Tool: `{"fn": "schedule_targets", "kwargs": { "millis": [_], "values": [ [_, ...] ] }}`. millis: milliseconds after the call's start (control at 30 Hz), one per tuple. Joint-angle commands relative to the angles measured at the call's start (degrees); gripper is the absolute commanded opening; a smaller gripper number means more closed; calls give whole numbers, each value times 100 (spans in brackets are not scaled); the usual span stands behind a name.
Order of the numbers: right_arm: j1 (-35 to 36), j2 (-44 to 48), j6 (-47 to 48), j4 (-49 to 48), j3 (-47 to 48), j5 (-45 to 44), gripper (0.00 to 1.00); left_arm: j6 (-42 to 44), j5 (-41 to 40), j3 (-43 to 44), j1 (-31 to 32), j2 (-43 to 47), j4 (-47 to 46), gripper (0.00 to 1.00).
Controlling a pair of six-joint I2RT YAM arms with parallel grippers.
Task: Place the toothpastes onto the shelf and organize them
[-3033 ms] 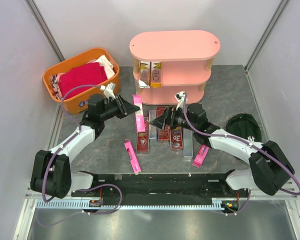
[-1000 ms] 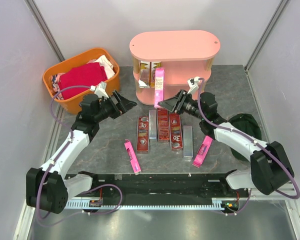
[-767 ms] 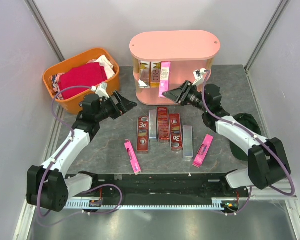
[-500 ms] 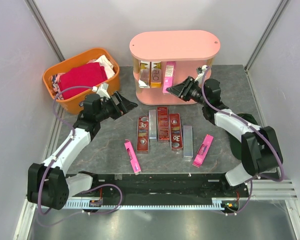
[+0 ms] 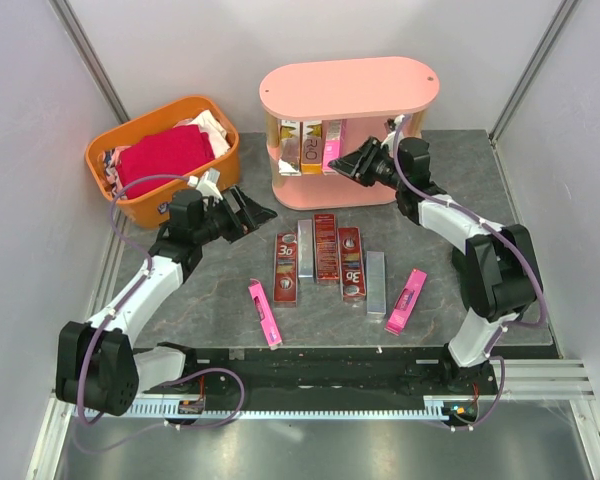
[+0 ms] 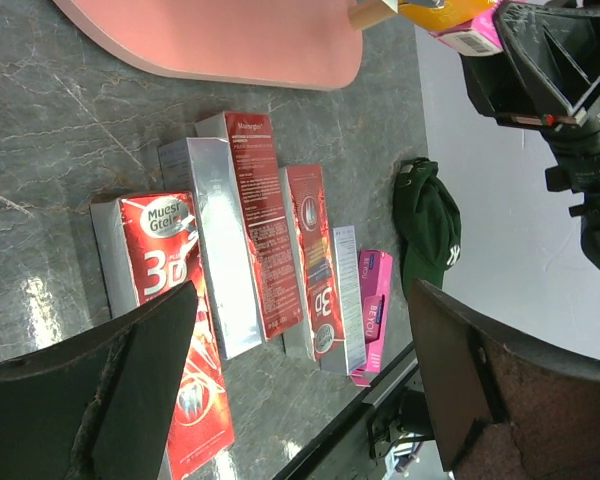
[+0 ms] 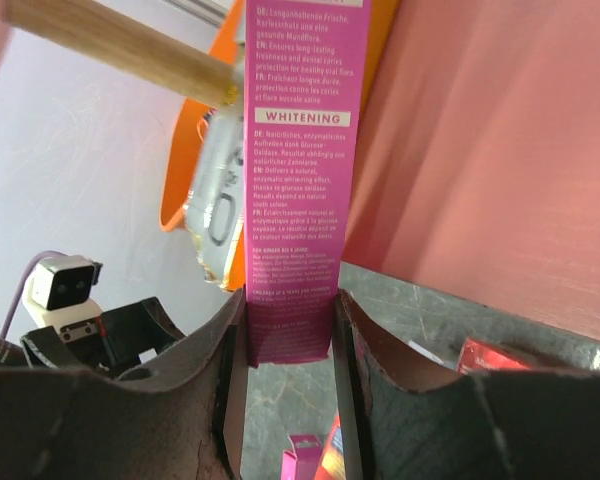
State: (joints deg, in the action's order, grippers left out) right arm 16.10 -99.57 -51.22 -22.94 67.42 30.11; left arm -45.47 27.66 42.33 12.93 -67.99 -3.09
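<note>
- The grey stone-patterned surface (image 5: 200, 290) carries everything; only the overhead view shows all of it.
- The pink shelf (image 5: 350, 88) stands at the back. In the right wrist view it is just a pink wall and one wooden post (image 7: 110, 45).
- An orange basket (image 5: 140, 208) with a red cloth (image 5: 165, 155) sits to the left of the shelf, seen fully only from overhead.
- The right gripper (image 5: 352, 160) reaches into the shelf's middle tier, clamped on the end of an upright pink carton (image 5: 332, 145). Up close, the fingers (image 7: 365, 360) pinch it on both sides, and "WHITENING" can be read on the carton (image 7: 298, 180).
- That carton stands just beside a yellow-gold carton (image 5: 310, 145) on the same tier.
- The left gripper (image 5: 248, 210) hovers near the basket with its jaws spread wide and nothing between them. Its own camera looks through the gap (image 6: 302, 300).
- Red cartons (image 5: 326, 245) and silver cartons (image 5: 376, 283) lie side by side in a row in front of the shelf.
- Two pink cartons (image 5: 406, 300) lie loose nearer the arm bases.
- A dark green cap (image 6: 425, 225) shows clearly in the left wrist view.
</note>
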Motion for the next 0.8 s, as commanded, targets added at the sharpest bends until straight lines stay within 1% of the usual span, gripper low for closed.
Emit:
{"fn": "schedule_targets", "kwargs": {
  "millis": [0, 200, 400, 433, 500, 533, 633, 767],
  "values": [
    [-36, -211, -10, -228, 412, 65, 15, -40, 196, -58, -18, -66, -271, 92],
    [-37, -212, -151, -369, 369, -31, 17, -58, 249, -67, -18, -101, -297, 92],
    [-45, -265, -274, -404, 386, -110, 23, -76, 363, -67, -10, -224, -376, 92],
    [-45, -282, -300, -413, 386, -119, 31, -67, 372, -75, -1, -250, -385, 92],
    [-45, -300, -379, -422, 377, -145, 41, -58, 407, -75, 8, -259, -394, 92],
    [-45, -309, -406, -448, 377, -154, 49, -58, 416, -75, 25, -268, -403, 92],
    [-45, -274, -432, -440, 334, -242, 57, -49, 433, -84, 34, -259, -403, 92],
    [-45, -212, -432, -395, 316, -330, 62, -41, 442, -84, 34, -285, -411, 92]
  ]
}}
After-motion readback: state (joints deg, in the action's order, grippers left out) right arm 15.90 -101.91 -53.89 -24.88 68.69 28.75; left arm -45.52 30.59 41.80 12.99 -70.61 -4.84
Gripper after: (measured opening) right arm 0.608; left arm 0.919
